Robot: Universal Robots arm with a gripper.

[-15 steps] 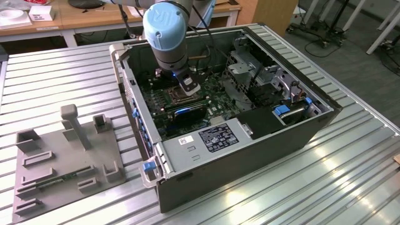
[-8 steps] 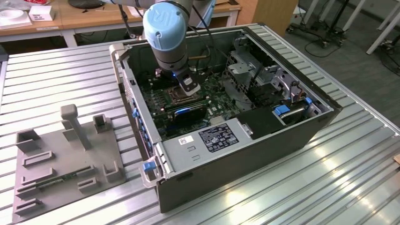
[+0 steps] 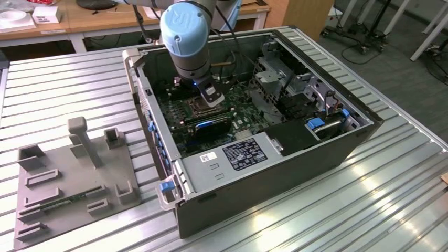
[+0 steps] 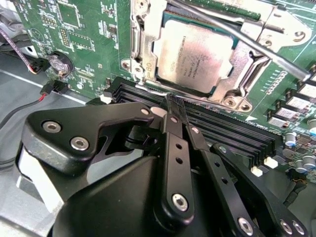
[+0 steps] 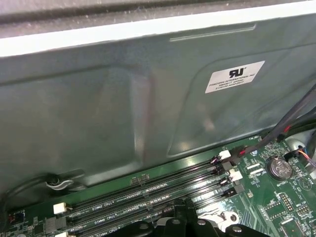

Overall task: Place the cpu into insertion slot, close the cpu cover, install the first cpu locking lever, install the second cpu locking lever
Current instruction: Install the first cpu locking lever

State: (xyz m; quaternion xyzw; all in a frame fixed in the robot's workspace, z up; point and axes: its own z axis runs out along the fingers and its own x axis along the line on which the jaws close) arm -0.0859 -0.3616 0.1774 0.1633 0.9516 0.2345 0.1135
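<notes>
The black, link-armed gripper (image 4: 174,111) is seen in the lower half of the second wrist view, its two slim fingers (image 4: 170,118) pressed together and holding nothing, the tips poised over the black memory slots (image 4: 222,131) just below the socket. In the exterior view the gripper (image 3: 211,98) is found at the frame's centre, under the pale blue wrist joint (image 3: 185,26), lowered into the open dark computer case (image 3: 266,157).

Just beyond the fingertips, in the upper middle of the second wrist view, the pale tan-silver square cpu (image 4: 193,56) is already seated in the silver-rimmed insertion slot (image 4: 232,96). The thin silver cpu cover (image 4: 140,54) appears to be laid down around the chip, framing it. A silver rod-like locking lever (image 4: 256,47) is seen running diagonally across the upper right of that frame, seemingly raised and not yet latched, though its hook end cannot be made out.

The lever work is judged to be the step in hand. It would be done well if the closed tips were set squarely on the lever's shaft, pressure were applied steadily downward and then sideways under the retaining tab, and the memory slots and green motherboard (image 4: 84,44) were kept untouched.
</notes>
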